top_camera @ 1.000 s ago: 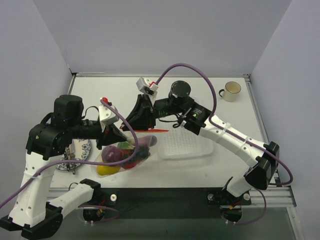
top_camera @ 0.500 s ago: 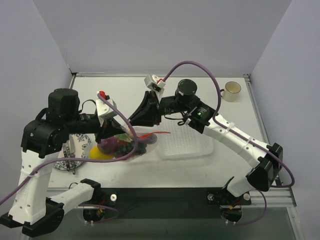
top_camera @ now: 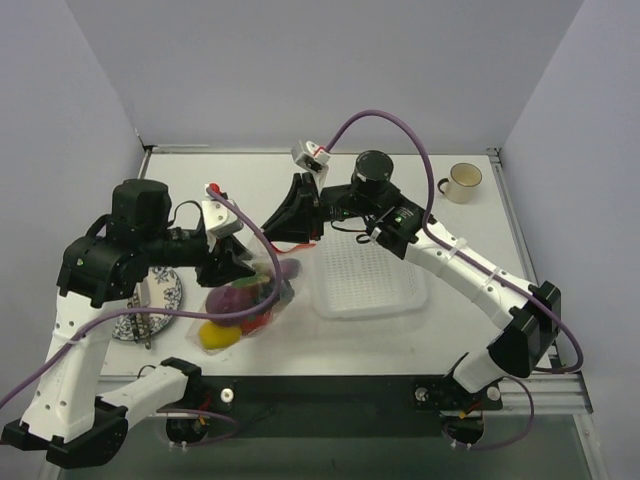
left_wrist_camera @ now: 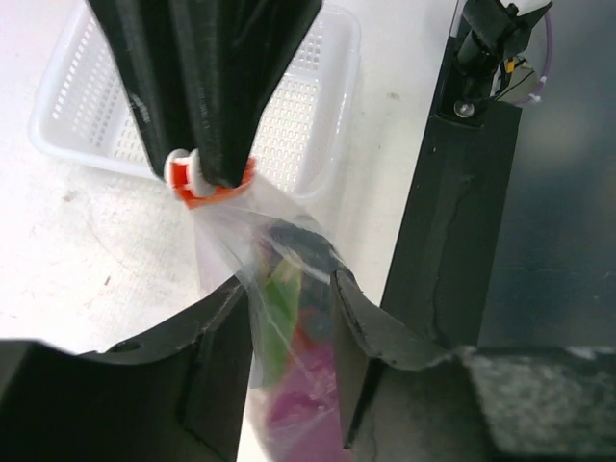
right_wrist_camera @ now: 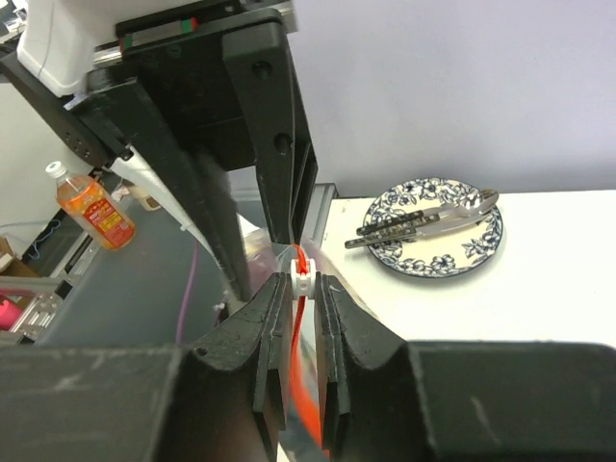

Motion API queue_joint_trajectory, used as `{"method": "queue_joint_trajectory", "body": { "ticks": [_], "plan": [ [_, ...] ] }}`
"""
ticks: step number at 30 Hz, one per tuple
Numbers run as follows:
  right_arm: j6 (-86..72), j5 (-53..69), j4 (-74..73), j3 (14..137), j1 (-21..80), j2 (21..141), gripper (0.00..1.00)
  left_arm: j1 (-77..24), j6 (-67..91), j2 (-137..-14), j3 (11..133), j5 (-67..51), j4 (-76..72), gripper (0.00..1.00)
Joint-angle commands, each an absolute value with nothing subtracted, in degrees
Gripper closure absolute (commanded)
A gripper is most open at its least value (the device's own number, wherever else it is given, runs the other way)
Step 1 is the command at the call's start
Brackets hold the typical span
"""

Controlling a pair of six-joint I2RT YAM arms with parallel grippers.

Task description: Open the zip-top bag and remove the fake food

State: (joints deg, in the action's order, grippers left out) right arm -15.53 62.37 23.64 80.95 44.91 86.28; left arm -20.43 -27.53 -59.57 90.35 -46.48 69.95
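The zip-top bag hangs crumpled above the table's left half, its orange-red zip strip at the top. Fake food shows through the plastic: purple, green, red and yellow pieces. My right gripper is shut on the strip at its white slider. My left gripper is open, with a fold of the bag hanging loose between its fingers just below the slider.
A white mesh basket lies right of the bag. A blue-patterned plate with cutlery sits at the left edge. A cream cup stands at the back right. An orange bottle stands off the table.
My left gripper has opened and let go of the bag. The bag's body has sagged lower. My right gripper has kept its hold on the zip strip.
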Motion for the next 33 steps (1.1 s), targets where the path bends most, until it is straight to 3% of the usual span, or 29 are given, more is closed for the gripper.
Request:
{"method": "queue_joint_trajectory", "body": {
  "ticks": [1,8,13,23,25,26,28,33],
  "plan": [
    [-15.73,61.96,26.11,85.96,44.73,87.54,1.00,-20.48,-26.02,-58.36,91.14,-47.64,68.82,0.48],
    [-13.98,61.87,23.12,87.54,46.05,88.33,1.00,-20.57,-24.35,-59.06,94.57,-48.70,68.04,0.38],
    [-11.34,61.44,19.00,88.50,47.28,88.16,1.00,-20.48,-21.37,-58.36,90.01,-44.04,61.89,0.44],
    [-2.02,57.39,9.41,91.40,50.18,87.98,1.00,-20.39,-18.63,-57.92,89.39,-44.04,58.45,0.46],
    [-1.85,57.13,9.23,91.58,50.36,88.07,1.00,-20.39,-19.85,-57.66,88.08,-44.03,58.97,0.56],
    [-1.67,57.04,9.05,91.76,50.36,87.98,1.00,-20.39,-20.56,-57.57,87.89,-44.21,59.41,0.79],
    [-1.32,56.78,8.79,91.76,50.27,87.89,1.00,-20.39,-23.10,-57.31,87.19,-44.21,61.07,1.00],
    [-0.53,56.34,7.04,93.07,50.27,87.98,1.00,-20.48,-25.84,-55.55,85.52,-44.03,63.98,1.00]
  ]
}}
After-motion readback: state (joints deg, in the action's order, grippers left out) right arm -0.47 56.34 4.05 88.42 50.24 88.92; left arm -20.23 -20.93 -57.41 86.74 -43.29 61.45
